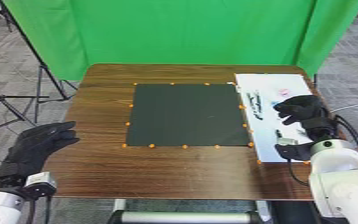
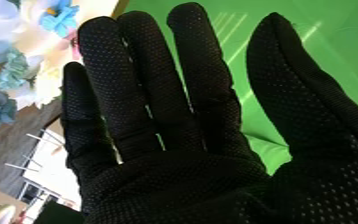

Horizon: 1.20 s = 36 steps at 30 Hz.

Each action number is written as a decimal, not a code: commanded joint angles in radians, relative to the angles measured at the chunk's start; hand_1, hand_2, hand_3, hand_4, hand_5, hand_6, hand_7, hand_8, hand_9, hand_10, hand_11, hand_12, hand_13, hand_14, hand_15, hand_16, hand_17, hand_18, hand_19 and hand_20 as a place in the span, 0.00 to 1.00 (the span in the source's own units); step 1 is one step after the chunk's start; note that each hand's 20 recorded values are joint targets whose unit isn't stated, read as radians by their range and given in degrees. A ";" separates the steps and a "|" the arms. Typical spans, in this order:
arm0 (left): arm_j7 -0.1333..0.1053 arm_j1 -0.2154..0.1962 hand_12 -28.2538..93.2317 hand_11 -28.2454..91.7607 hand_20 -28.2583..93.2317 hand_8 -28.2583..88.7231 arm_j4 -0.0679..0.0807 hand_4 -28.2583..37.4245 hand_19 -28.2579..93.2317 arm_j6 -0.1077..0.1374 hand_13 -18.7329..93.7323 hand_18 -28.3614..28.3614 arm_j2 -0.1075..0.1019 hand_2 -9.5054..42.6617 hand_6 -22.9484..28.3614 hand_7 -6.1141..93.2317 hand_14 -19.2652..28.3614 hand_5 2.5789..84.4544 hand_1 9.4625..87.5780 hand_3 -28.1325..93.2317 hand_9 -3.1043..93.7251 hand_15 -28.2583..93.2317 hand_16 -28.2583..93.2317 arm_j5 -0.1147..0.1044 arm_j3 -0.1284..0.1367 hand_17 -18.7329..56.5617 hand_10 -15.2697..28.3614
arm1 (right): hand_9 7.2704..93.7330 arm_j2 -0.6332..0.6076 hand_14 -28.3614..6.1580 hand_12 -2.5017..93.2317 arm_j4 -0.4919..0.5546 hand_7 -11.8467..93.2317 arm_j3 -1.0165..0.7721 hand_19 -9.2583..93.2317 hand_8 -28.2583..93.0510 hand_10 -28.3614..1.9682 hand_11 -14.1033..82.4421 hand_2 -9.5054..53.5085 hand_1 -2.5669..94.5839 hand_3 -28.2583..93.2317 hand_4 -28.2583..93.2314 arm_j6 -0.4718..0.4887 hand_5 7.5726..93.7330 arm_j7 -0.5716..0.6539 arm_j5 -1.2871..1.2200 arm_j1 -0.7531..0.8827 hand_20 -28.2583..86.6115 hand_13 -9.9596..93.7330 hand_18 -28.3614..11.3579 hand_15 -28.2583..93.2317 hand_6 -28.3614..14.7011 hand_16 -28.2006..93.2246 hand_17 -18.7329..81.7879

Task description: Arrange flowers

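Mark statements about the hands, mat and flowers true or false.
1. The right hand is over the white sheet. True.
2. The left hand is over the middle of the dark mat. False: it is at the table's left edge.
3. The right wrist view includes a blue flower. True.
4. The right hand is clenched in a fist. False: its fingers are straight.
5. The white sheet lies right of the dark mat. True.
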<state>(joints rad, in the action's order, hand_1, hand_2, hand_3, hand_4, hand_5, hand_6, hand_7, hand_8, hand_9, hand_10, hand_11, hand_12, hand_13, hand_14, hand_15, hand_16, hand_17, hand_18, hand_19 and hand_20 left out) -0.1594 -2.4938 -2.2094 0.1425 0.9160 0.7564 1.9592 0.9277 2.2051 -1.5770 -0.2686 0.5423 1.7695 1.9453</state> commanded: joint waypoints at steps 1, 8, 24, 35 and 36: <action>-0.088 -0.005 0.32 0.60 0.35 0.15 0.009 0.20 0.72 0.014 0.47 0.85 -0.032 0.23 0.68 0.25 0.86 0.63 0.38 0.85 0.52 0.73 0.14 -0.130 -0.030 0.15 0.76 | 0.68 -0.009 0.36 0.18 -0.001 0.41 0.002 0.70 0.14 0.42 0.39 0.11 0.36 0.91 0.00 -0.015 0.65 0.002 0.009 0.003 0.36 0.58 0.22 0.72 0.65 0.34 0.30; -0.067 0.006 0.33 0.61 0.35 0.15 0.011 0.20 0.72 0.004 0.48 0.85 -0.035 0.23 0.68 0.25 0.86 0.63 0.38 0.85 0.52 0.74 0.14 -0.107 -0.037 0.16 0.76 | 0.68 -0.011 0.36 0.19 -0.001 0.41 -0.012 0.71 0.14 0.41 0.39 0.12 0.35 0.91 0.00 -0.022 0.65 0.005 0.005 0.011 0.36 0.59 0.22 0.72 0.64 0.34 0.30; -0.067 -0.052 0.32 0.60 0.35 0.15 -0.001 0.20 0.72 0.037 0.47 0.85 -0.035 0.24 0.69 0.25 0.87 0.63 0.37 0.85 0.52 0.74 0.14 -0.116 -0.036 0.15 0.77 | 0.70 -0.043 0.45 0.31 0.080 0.44 -0.007 1.00 0.14 0.32 0.76 0.15 0.35 0.85 0.05 0.339 0.69 0.334 0.351 -0.003 0.19 0.77 0.10 0.90 0.49 0.45 0.56; -0.070 -0.055 0.33 0.61 0.35 0.15 -0.006 0.19 0.72 0.012 0.46 0.85 -0.025 0.25 0.70 0.24 0.89 0.63 0.35 0.85 0.51 0.74 0.13 -0.111 -0.029 0.15 0.78 | 0.72 -0.033 0.44 0.37 0.056 0.51 0.063 1.00 0.15 0.30 0.82 0.12 0.38 0.84 0.06 0.479 0.70 0.398 0.430 0.006 0.24 0.79 0.09 0.93 0.45 0.48 0.58; -0.063 -0.060 0.33 0.61 0.35 0.15 -0.009 0.19 0.72 0.011 0.46 0.85 -0.021 0.25 0.70 0.24 0.89 0.63 0.35 0.85 0.51 0.75 0.13 -0.112 -0.026 0.15 0.79 | 0.71 -0.032 0.44 0.37 0.048 0.51 0.072 1.00 0.15 0.30 0.82 0.12 0.38 0.84 0.06 0.478 0.70 0.404 0.430 0.003 0.24 0.79 0.09 0.93 0.45 0.48 0.58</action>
<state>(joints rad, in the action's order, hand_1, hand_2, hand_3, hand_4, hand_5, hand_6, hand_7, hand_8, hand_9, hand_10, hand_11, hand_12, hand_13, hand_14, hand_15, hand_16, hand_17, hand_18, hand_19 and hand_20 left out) -0.2330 -2.5329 -2.2078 0.1620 0.8824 0.6405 1.9254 0.8880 2.2847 -1.5672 0.2107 0.9048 2.1424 1.9382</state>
